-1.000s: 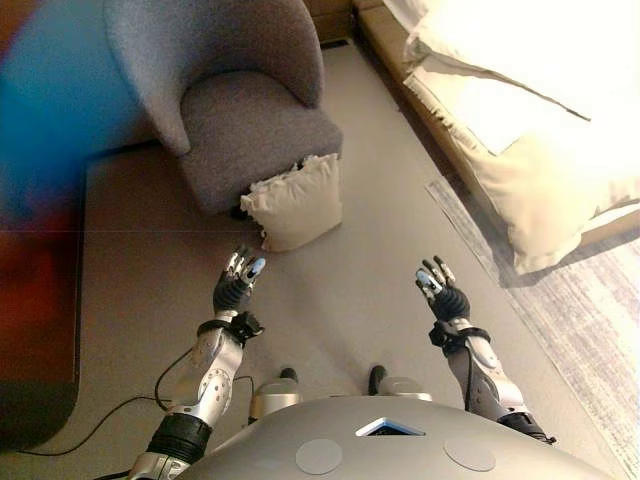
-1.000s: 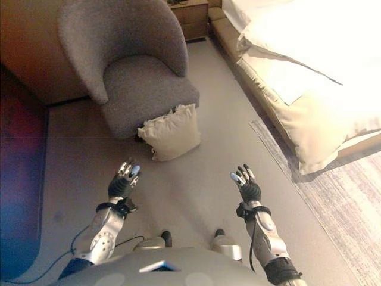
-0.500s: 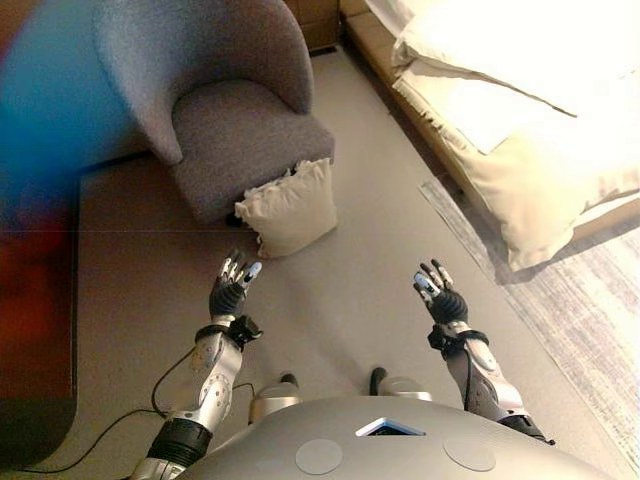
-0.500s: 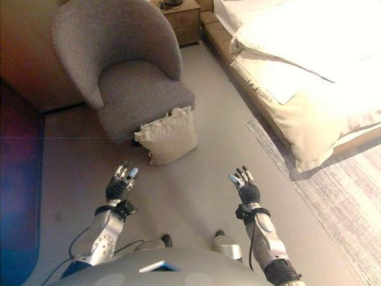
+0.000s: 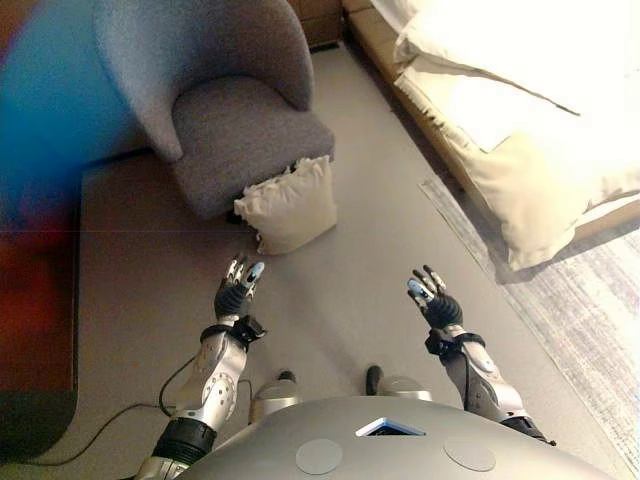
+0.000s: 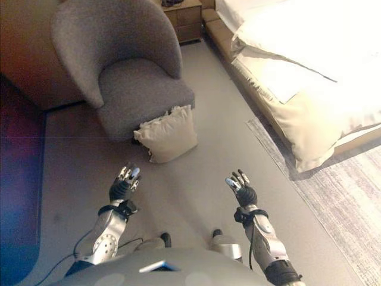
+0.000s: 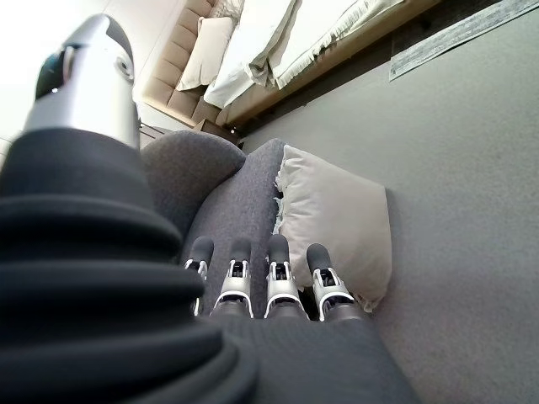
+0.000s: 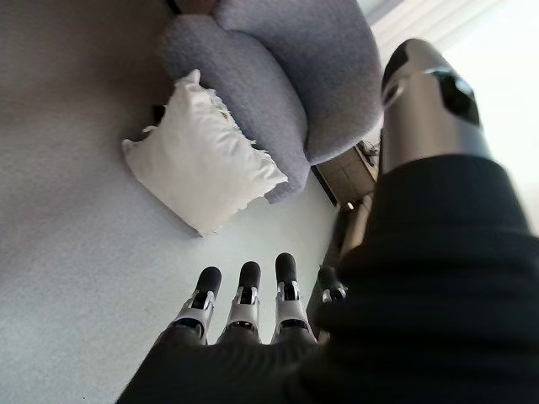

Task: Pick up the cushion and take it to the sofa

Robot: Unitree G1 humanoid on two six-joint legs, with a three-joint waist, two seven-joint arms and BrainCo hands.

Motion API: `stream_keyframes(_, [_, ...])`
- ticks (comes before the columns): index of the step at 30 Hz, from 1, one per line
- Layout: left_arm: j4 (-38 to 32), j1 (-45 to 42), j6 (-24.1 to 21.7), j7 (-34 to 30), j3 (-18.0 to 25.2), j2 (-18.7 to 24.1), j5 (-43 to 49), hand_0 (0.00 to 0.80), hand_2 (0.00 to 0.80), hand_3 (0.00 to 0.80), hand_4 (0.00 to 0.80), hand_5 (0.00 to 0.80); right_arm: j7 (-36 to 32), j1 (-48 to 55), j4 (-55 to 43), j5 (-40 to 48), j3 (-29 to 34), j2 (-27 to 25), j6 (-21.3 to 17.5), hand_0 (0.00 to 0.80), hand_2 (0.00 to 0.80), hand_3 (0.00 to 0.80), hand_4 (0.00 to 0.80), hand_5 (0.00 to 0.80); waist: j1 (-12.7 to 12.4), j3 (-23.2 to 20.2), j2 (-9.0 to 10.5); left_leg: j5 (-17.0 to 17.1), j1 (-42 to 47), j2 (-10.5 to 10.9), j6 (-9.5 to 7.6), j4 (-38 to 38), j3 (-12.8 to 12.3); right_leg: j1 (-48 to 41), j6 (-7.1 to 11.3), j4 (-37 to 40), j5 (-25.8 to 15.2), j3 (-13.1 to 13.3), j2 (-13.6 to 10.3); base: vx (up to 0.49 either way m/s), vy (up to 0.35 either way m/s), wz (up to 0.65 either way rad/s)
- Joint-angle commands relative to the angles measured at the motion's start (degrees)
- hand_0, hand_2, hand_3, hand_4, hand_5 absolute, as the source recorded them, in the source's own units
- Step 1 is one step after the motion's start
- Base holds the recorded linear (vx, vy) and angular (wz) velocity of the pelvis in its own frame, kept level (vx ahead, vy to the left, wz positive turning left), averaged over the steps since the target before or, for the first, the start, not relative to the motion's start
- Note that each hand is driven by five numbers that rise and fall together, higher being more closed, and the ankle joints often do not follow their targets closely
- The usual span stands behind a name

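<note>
A cream cushion [image 5: 290,204] with a frilled edge stands on the floor, leaning against the front of a grey armchair [image 5: 230,130]. My left hand [image 5: 236,291] hovers open a short way in front of the cushion, fingers straight, holding nothing. Off to the right my right hand [image 5: 432,303] is also open and empty, farther from the cushion. Both wrist views show the cushion [image 7: 337,223] [image 8: 205,160] beyond straight fingers.
A bed with pale bedding [image 5: 520,110] fills the upper right, a striped rug [image 5: 590,310] beside it. A wooden nightstand [image 6: 183,18] stands behind the armchair. Dark furniture [image 5: 35,330] lines the left edge. Grey floor lies between my hands and the cushion.
My right hand has drifted slightly left and down; the left hand has barely shifted. The view has moved a little. The cushion stays where it was.
</note>
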State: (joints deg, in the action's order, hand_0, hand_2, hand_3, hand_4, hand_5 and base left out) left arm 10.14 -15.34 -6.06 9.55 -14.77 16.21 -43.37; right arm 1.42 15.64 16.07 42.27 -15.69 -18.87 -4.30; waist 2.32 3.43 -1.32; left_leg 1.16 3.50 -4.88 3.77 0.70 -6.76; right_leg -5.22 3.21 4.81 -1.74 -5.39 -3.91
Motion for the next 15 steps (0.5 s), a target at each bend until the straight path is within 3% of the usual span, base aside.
stream_keyframes(1, [-2.5,2.5,-1.5,-0.9,1.8,2.2,2.7,0.0,0.0,0.0,0.0,0.0,-0.6,-3.5,-3.7,1.2,-1.1,0.9,-1.6,0.0,0.0,0.0,0.0,0.0,0.9,0.3,3.17,0.3,-0.9,3.0,-2.6,-3.5,-1.2,3.3,0.92,-2.2,-5.4,1.0,-1.1,0.05,0.192,-0.05])
stream_keyframes(4, [-3.2,2.2,-2.1,-0.3,1.9,2.8,3.5,0.0,0.0,0.0,0.0,0.0,-0.8,-3.4,-4.0,0.1,-1.2,1.6,-0.6,0.0,0.0,0.0,0.0,0.0,1.0,-0.5,2.44,0.2,0.6,4.0,-3.85,-1.0,-0.7,4.1,1.57,-6.0,-3.9,1.2,-2.2,0.082,0.216,-0.13])
stream_keyframes(6, [-3.0,1.7,-2.7,-0.8,2.9,3.4,2.2,0.0,0.0,0.0,0.0,0.0,-0.7,-2.9,-4.3,-0.7,-1.3,2.5,-1.3,0.0,0.0,0.0,0.0,0.0,1.2,-0.4,2.05,0.3,0.6,5.1,-5.72,-0.4,-0.4,6.6,2.39,-14.4,-3.8,1.8,-3.1,0.041,0.198,-0.14])
stream_keyframes(9, [-2.1,1.8,-3.7,-3.0,3.0,4.1,1.2,0.0,0.0,0.0,0.0,0.0,0.8,-1.7,-5.0,-0.4,-1.6,3.5,-4.0,0.0,0.0,0.0,0.0,0.0,1.8,0.9,0.76,-0.3,-0.2,5.9,-8.18,-1.3,0.3,14.4,2.51,-32.6,-8.6,3.0,-4.1,-0.003,0.238,0.03])
stream_keyframes(11, [-1.5,2.7,-4.1,-3.6,2.6,4.6,1.7,0.0,0.0,0.0,0.0,0.0,1.9,-0.9,-5.0,0.1,-1.3,3.7,-5.3,0.0,0.0,0.0,0.0,0.0,2.4,2.3,0.02,-0.9,0.1,5.9,-8.37,-2.1,2.0,18.8,2.1,-40.5,-11.2,4.8,-4.1,0.066,0.201,0.26])
stream_keyframes(13, [-1.5,3.2,-3.8,-4.3,2.8,4.7,1.9,0.0,0.0,0.0,0.0,0.0,2.3,-0.4,-4.8,0.7,-0.9,4.1,-5.5,0.0,0.0,0.0,0.0,0.0,2.7,2.9,0.46,-1.4,0.8,6.4,-8.09,-2.4,3.3,19.8,2.25,-39.6,-12.4,5.8,-4.5,0.18,0.087,0.52])
stream_keyframes(15, [-2.1,3.1,-2.8,-4.8,2.9,5.0,2.4,0.0,0.0,0.0,0.0,0.0,2.8,-0.3,-5.0,0.7,-0.5,4.1,-5.2,0.0,0.0,0.0,0.0,0.0,3.0,2.9,1.78,-3.1,1.8,7.6,-7.7,-3.1,4.7,19.3,2.51,-32.5,-13.1,6.3,-5.7,0.34,-0.044,0.45])
